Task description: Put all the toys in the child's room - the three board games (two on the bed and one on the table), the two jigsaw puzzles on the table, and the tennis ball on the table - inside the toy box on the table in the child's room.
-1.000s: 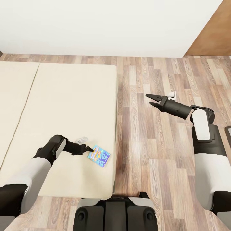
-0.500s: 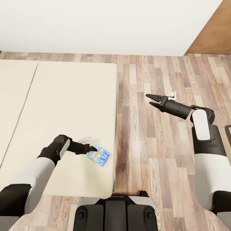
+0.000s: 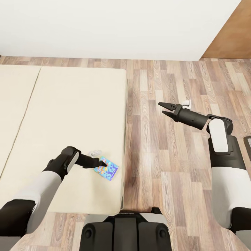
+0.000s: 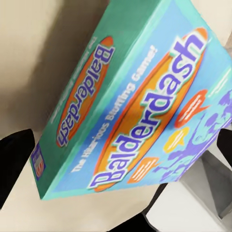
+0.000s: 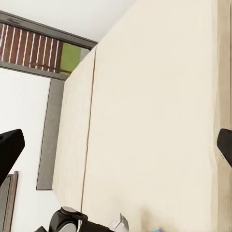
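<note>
Lower left on the bed [image 3: 69, 104]: left jaws [image 3: 101, 162] apart astride the small blue game box [image 3: 107, 168] for pickup; right jaws [image 3: 164, 108] idle, apart.

game [image 3: 106, 168]: teal-blue box, orange ovals, white-edged purple "Balderdash" lettering, purple figures
bed [image 3: 69, 115]: plain beige, 2 parts
floor [image 3: 167, 139]: brown-grey wood planks
wall [image 3: 115, 28]: white
left gripper [image 3: 101, 162]: black
right gripper [image 3: 162, 108]: black
headboard [image 5: 47, 145]: grey

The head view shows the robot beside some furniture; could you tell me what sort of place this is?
Probably a bedroom: a low bed with a plain beige two-part mattress, a wood-plank floor, a white wall, and a small blue board game lying on the mattress.
</note>
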Available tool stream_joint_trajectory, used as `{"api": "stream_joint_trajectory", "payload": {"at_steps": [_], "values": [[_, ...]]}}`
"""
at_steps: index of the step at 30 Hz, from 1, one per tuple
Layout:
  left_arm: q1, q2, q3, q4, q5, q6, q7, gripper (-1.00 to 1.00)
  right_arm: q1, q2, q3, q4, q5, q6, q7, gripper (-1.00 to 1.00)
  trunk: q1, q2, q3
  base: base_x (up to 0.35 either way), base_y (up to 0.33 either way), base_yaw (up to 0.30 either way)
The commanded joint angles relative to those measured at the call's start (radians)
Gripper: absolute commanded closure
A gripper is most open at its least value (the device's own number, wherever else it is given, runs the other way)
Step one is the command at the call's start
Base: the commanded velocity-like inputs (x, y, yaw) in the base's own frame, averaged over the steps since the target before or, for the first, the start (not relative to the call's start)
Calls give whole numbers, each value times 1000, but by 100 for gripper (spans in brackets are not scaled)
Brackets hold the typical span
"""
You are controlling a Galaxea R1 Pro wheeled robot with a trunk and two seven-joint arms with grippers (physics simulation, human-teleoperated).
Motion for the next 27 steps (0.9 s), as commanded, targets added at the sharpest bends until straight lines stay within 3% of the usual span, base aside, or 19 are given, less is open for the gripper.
{"api": "stream_joint_trajectory", "payload": {"at_steps": [1,13,27], "values": [[1,0,-5,1,27,5,-3,-100,-1,0,-2,0,9,4,10,-100,0,0,-1,0,-210,0],[2,0,-7,1,27,5,-3,-100,-1,5,-3,0,11,4,10,-100,0,0,-1,0,-49,0],[2,0,-7,1,27,5,-3,-100,-1,9,-3,2,14,3,10,-100,0,0,-1,0,-135,0]]}}
